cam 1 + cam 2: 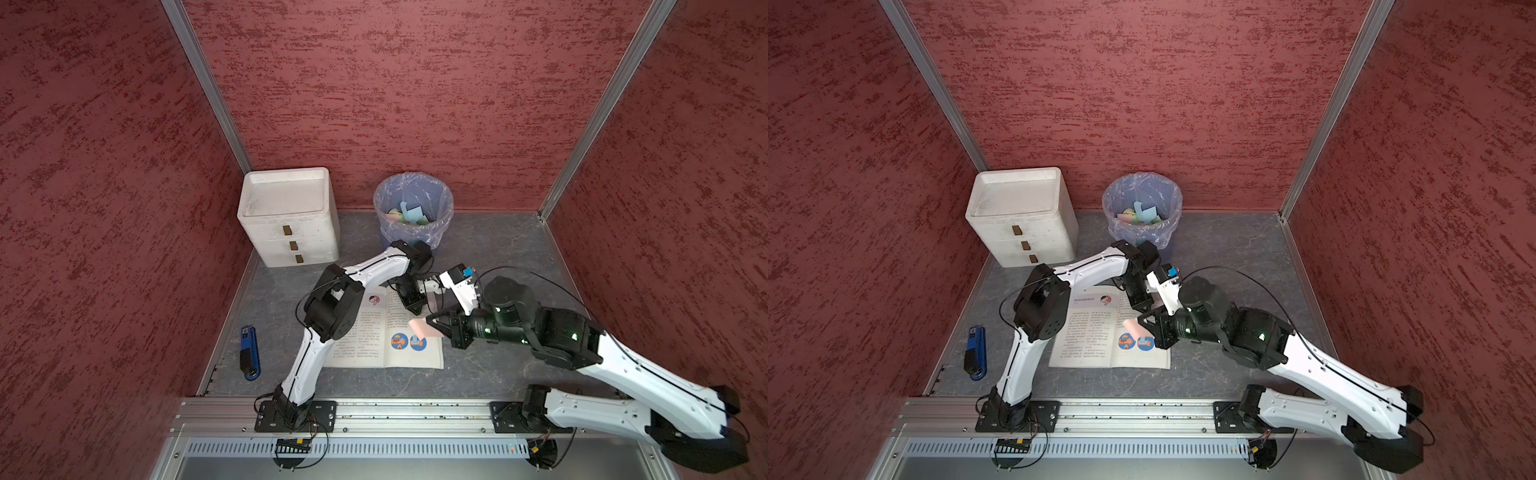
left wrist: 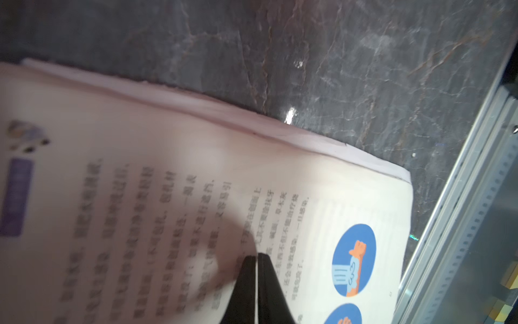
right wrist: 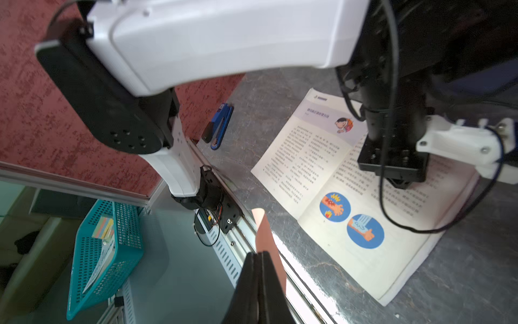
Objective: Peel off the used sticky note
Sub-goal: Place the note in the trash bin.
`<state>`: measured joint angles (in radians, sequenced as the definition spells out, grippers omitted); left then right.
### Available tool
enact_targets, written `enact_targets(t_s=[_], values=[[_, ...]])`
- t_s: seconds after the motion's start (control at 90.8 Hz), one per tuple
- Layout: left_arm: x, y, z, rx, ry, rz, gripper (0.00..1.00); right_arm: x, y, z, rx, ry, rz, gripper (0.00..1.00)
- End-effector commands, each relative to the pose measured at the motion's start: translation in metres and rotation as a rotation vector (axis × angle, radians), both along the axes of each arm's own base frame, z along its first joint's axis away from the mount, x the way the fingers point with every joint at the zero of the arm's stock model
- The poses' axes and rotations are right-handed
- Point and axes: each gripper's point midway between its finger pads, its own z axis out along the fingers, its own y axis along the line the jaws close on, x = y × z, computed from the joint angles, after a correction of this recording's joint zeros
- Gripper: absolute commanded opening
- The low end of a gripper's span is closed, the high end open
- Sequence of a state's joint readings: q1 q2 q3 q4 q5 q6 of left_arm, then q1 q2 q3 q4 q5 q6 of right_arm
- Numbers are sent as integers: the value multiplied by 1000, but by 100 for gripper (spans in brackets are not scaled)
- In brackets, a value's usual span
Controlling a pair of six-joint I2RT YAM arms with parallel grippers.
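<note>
A pink sticky note (image 1: 420, 328) (image 1: 1133, 326) hangs over the right page of the open book (image 1: 374, 336) (image 1: 1088, 336), near its two round blue pictures. My right gripper (image 1: 429, 321) (image 1: 1140, 321) is shut on the sticky note's edge. In the right wrist view the note (image 3: 263, 232) sticks out past the closed gripper (image 3: 262, 254), clear of the page. My left gripper (image 1: 415, 311) (image 1: 1143, 309) points down onto the right page's upper part. In the left wrist view it (image 2: 257, 255) is shut and holds nothing, its tips against the printed page (image 2: 140, 174).
A bin lined with a plastic bag (image 1: 440, 199) stands at the back and holds coloured notes. A white drawer unit (image 1: 289, 216) stands left of it. A blue stapler (image 1: 250, 353) lies at the left. The metal rail (image 1: 374, 411) runs along the front.
</note>
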<state>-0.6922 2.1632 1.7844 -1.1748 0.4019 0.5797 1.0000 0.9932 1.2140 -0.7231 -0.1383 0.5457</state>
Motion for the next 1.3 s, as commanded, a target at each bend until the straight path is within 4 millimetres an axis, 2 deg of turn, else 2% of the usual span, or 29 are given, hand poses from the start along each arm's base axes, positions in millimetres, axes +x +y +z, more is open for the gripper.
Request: enact_targets(t_s=[0.0, 0.121, 0.165, 0.209, 0.375, 0.54, 0.694, 0.815, 0.948, 1.102, 1.135, 1.179, 1.289], values=[[-5, 12, 40, -76, 15, 48, 17, 23, -5, 30, 38, -27, -25, 0], [-11, 41, 59, -99, 19, 100, 29, 69, -13, 57, 76, -21, -119, 0], [-14, 55, 61, -98, 24, 119, 32, 89, -11, 54, 63, 0, -143, 0], [-16, 72, 65, -98, 26, 144, 35, 106, -11, 61, 75, 1, -165, 0], [-28, 137, 74, -109, 46, 264, 43, 178, 6, 52, 82, 49, -221, 0], [-35, 198, 66, -105, 22, 398, 44, 243, 11, 60, 60, -13, -312, 0], [-36, 236, 42, -86, 11, 501, 38, 295, 14, 59, 32, -53, -382, 0], [-35, 253, 19, -58, -1, 545, 35, 318, 19, 65, 52, -45, -395, 0], [-33, 260, 0, -34, -10, 554, 33, 336, 25, 58, 58, -40, -418, 0], [-28, 265, -21, -2, -16, 562, 30, 349, 14, 44, -24, -78, -479, 0], [-27, 265, -24, -1, -14, 562, 29, 350, 10, 41, -55, -94, -493, 12], [-26, 265, -28, 1, -8, 567, 29, 350, 6, 40, -93, -117, -508, 36], [-21, 262, -35, 10, -7, 566, 27, 346, 3, 48, -167, -206, -514, 73]])
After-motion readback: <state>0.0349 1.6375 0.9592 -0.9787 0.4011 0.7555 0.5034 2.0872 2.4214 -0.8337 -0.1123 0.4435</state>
